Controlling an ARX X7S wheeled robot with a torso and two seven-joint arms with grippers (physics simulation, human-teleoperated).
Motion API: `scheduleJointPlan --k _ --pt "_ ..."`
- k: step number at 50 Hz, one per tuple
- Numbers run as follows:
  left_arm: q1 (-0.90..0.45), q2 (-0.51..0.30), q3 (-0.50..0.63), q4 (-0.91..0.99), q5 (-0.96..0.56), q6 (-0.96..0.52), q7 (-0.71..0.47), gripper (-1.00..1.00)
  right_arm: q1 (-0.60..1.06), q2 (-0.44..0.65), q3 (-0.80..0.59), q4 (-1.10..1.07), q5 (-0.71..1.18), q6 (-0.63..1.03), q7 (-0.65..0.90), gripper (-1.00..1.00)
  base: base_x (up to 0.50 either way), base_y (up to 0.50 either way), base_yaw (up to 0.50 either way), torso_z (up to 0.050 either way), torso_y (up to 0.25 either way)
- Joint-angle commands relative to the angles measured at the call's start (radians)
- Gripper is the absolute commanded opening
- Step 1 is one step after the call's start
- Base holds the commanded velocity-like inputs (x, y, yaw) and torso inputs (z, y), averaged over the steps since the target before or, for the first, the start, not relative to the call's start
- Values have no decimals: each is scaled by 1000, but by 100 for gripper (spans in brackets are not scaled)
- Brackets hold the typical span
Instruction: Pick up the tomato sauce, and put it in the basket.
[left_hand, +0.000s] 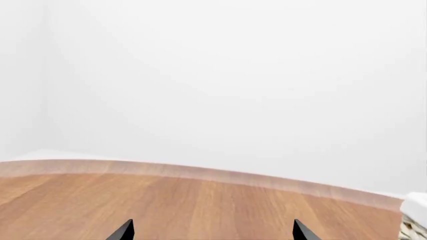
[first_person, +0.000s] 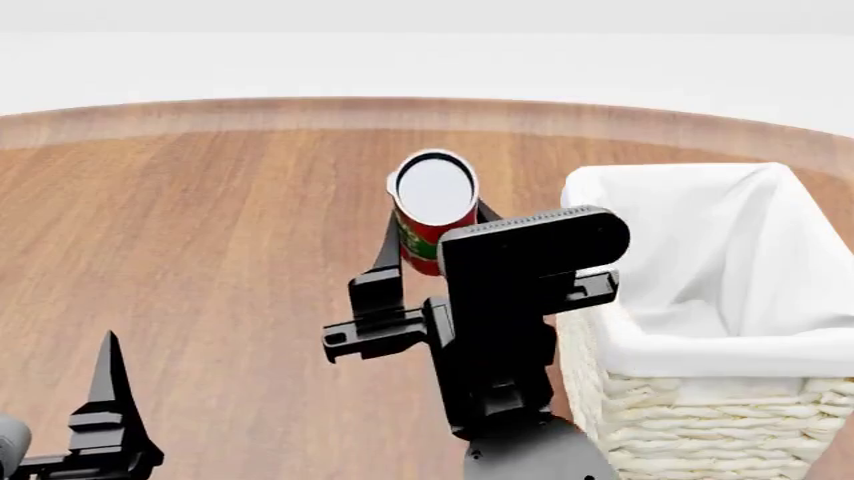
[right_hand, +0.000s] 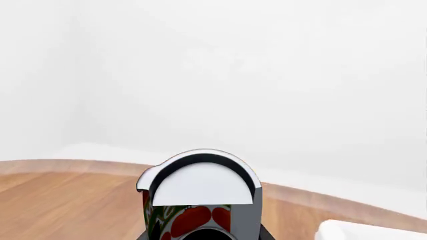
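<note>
The tomato sauce (first_person: 433, 205), a small can with a red and green label and a silver-white round top, hangs above the wooden table, just left of the basket. My right gripper (first_person: 434, 235) is shut on the can, a dark finger along each side. Up close in the right wrist view the tomato sauce (right_hand: 199, 200) fills the lower middle, held between the jaws. The basket (first_person: 721, 400) is cream wicker with a white cloth liner, at the right. My left gripper (left_hand: 212, 231) is open over bare wood, nothing between its fingertips (left_hand: 123, 231); one of its fingers (first_person: 110, 385) rises at the lower left.
The round wooden table (first_person: 200, 250) has its curved far edge (first_person: 267, 110) near the white wall. A corner of the basket (left_hand: 415, 220) shows at the edge of the left wrist view.
</note>
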Motion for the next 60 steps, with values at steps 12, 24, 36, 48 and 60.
scheduleJointPlan --k 12,24,36,48,60 --pt "6 -6 7 -3 0 6 -7 100 343 -15 45 265 -5 63 -87 -100 0 0 0 0 0" --pt "7 -6 11 -21 3 19 -7 100 499 -25 72 553 -27 -15 -137 -100 0 0 0 0 0" --pt "5 -8 12 -31 1 24 -7 100 676 -57 77 973 -68 -156 -194 -100 0 0 0 0 0" --pt "5 -6 18 -48 3 36 -6 100 884 -92 105 1517 -112 -367 -233 -100 0 0 0 0 1" --pt "8 -5 21 -63 2 50 -5 100 847 -54 295 1518 -244 -302 -202 -100 0 0 0 0 0"
